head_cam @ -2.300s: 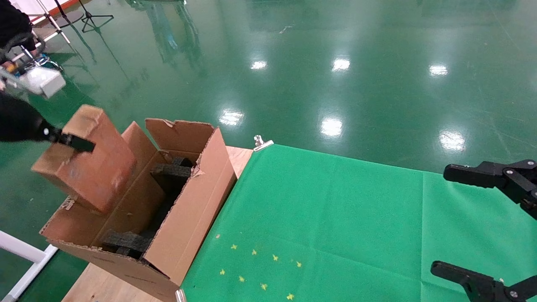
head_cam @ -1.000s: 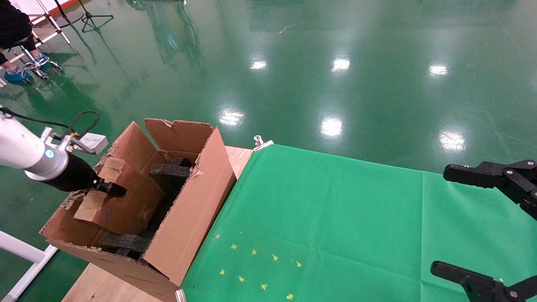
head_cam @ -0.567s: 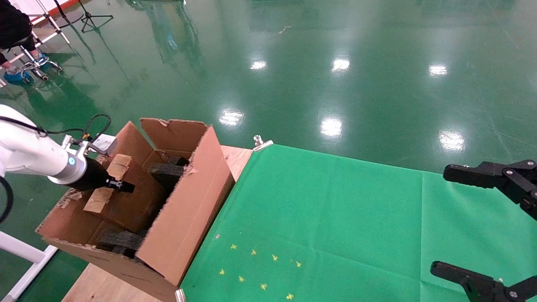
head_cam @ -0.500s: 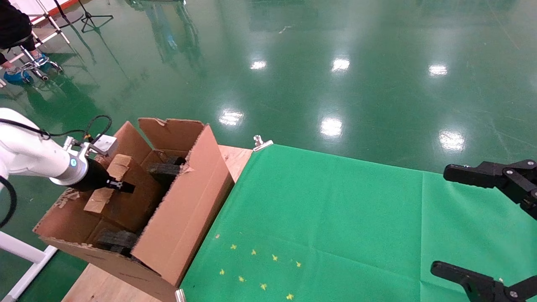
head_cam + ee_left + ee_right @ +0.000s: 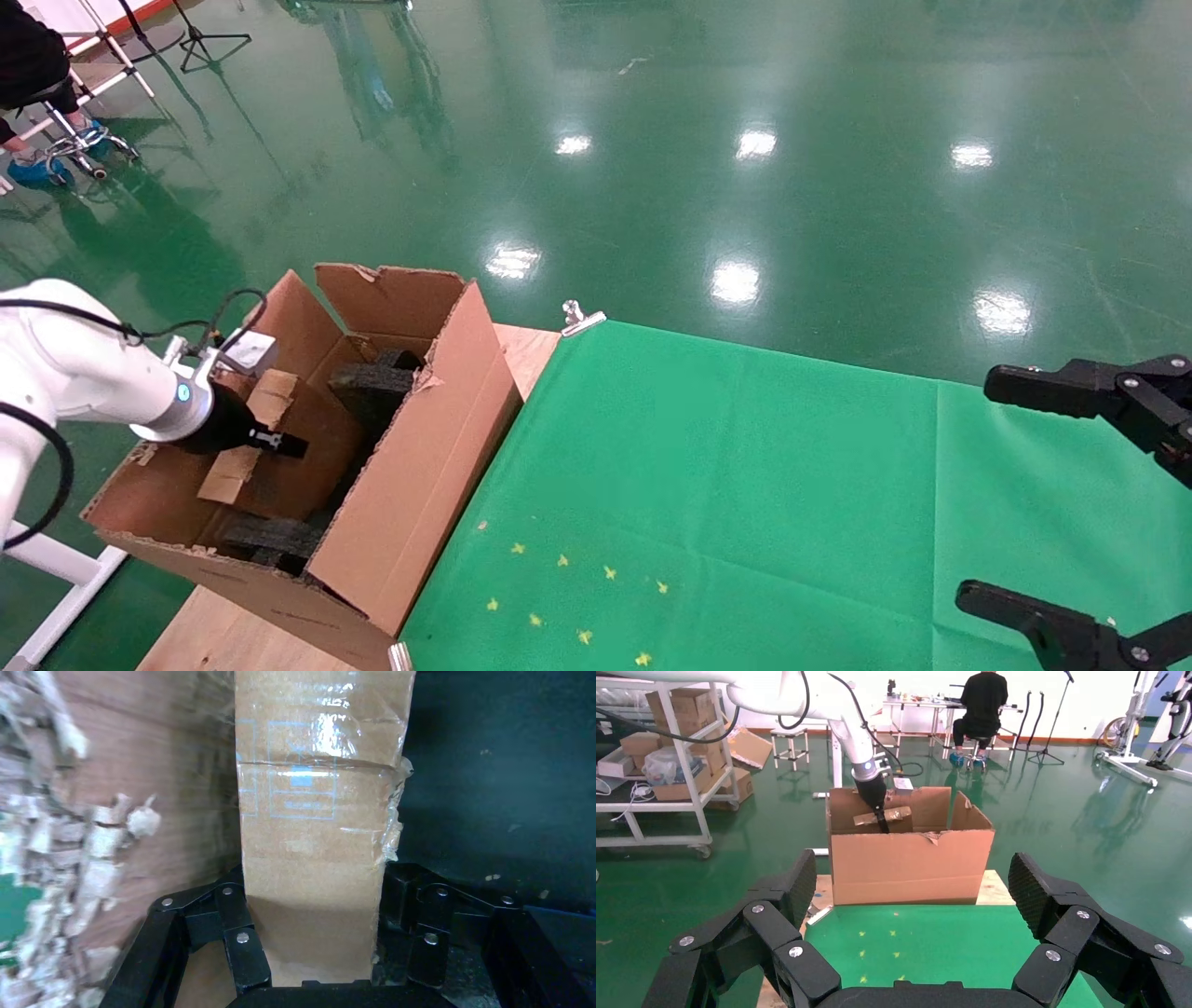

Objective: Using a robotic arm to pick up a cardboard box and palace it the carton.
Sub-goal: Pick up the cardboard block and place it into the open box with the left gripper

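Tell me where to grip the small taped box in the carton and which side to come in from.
Grip the cardboard box across its narrow width at the upper end, as the left gripper does now. Come from above, from the robot's left. The carton walls and foam blocks shut off its other sides. The right gripper is parked.

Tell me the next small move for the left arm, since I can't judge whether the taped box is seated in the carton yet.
Probably lower it slightly further, then open. The left hand is shut on the cardboard box, which sits tilted inside the carton, its top end near the flap tops, between the black foam blocks. The right hand is parked open over the green cloth.
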Robot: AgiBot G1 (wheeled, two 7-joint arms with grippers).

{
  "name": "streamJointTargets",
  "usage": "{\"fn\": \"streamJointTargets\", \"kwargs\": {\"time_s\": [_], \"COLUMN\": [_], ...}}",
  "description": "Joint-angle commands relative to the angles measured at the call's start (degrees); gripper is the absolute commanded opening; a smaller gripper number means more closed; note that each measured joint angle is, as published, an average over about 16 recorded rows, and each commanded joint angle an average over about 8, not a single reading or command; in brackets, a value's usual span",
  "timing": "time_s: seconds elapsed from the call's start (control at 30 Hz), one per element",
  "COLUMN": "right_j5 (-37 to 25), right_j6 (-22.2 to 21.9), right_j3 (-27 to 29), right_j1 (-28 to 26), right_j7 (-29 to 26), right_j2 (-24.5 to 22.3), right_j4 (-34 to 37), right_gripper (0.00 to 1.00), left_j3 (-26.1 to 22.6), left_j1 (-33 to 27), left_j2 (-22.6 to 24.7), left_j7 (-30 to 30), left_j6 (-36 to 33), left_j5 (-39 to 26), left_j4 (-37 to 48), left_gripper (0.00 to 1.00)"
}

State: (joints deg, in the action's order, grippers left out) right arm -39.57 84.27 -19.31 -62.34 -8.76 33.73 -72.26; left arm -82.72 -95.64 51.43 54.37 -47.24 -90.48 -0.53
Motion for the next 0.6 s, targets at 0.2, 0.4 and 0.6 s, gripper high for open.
{"fn": "streamJointTargets", "kwargs": {"time_s": [0.2,0.4,0.6], "right_j5": [0.00,0.01,0.02], "right_j6": [0.00,-0.01,-0.02], "right_j3": [-0.01,-0.01,0.00], "right_j1": [0.00,0.00,0.01], "right_j7": [0.00,0.00,0.01], "right_j2": [0.00,0.00,-0.01], "right_j4": [0.00,0.01,0.02], "right_gripper": [1.00,1.00,1.00], "left_j3": [0.20,0.14,0.09], "left_j1": [1.78,2.60,2.94], "left_j2": [0.64,1.17,1.44], "left_j7": [0.84,2.03,2.38], "left_j6": [1.20,1.66,1.88], "left_j5": [0.29,0.28,0.30], "left_j4": [0.67,1.29,1.49], "left_gripper": [0.00,0.51,1.00]}}
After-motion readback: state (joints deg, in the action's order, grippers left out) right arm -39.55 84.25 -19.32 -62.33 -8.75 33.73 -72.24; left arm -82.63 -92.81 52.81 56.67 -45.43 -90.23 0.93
